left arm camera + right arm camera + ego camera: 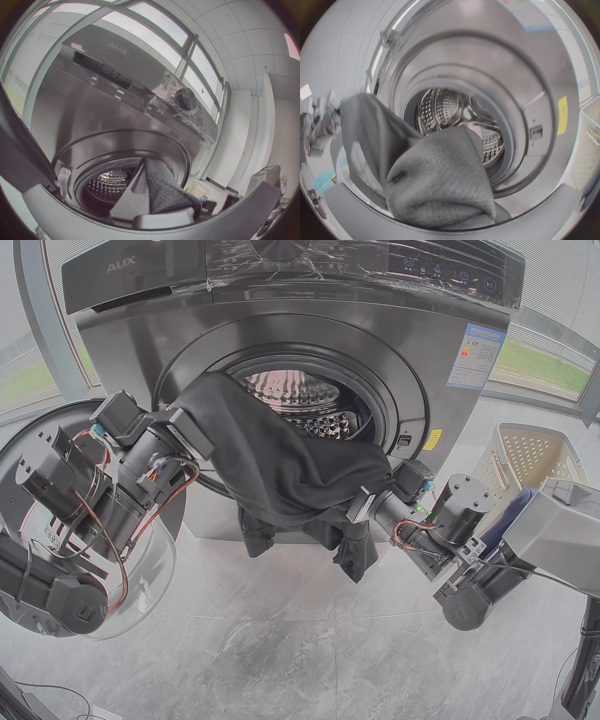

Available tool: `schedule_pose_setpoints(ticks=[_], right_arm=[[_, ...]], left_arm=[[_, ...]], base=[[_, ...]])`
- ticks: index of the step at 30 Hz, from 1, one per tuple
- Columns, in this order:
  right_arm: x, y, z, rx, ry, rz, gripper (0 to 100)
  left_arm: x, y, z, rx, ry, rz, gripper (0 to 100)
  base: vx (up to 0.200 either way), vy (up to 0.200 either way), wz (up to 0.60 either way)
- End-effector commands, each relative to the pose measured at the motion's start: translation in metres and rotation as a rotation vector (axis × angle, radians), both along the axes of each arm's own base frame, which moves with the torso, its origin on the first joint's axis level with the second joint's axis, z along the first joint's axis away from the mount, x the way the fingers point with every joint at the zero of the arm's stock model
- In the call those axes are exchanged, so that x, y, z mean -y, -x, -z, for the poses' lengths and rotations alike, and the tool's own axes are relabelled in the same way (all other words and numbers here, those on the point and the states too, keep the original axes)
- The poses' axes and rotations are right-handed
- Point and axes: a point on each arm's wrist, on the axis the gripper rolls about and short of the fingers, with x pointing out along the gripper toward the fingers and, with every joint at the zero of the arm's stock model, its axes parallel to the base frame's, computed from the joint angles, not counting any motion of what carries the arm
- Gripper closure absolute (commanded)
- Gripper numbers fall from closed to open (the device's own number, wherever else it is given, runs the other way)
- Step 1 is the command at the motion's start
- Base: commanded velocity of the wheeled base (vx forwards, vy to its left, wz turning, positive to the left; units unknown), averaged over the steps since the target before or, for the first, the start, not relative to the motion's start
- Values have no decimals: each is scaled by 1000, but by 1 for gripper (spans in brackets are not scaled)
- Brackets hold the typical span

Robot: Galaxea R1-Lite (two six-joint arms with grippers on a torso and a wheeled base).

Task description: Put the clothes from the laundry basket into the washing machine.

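Note:
A black garment (281,459) hangs stretched between my two grippers, right in front of the washing machine's (375,352) open drum (294,396). My left gripper (199,427) is shut on the garment's upper end at the left rim of the opening, and in the left wrist view the cloth (165,187) lies between its fingers (134,193). Lower down, at the right rim, my right gripper (359,499) is shut on the other end, and the cloth (440,175) covers its fingers. Loose ends dangle below the opening. The drum (447,112) looks bare inside.
The round glass door (144,565) stands swung open at the left, behind my left arm. A beige laundry basket (531,459) sits on the floor at the right with a blue cloth (509,518) in it. The grey tiled floor in front is free.

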Motion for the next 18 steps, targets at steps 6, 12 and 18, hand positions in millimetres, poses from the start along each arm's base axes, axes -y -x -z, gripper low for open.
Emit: schedule_pose_setpoints(ticks=[6,12,18], right_arm=[[8,14,-21,26,-35,-2,100],[6,12,-39,74,-85,-7,100],[1,16,-44,85,-96,-24,100]], left_arm=[[0,-4,11,-36,-21,-6,100],[2,-3,61,-187,-134,33,100],[3,-6,95,-283,-222,56,100]], base=[[0,0,0],[0,0,0],[0,0,0]])
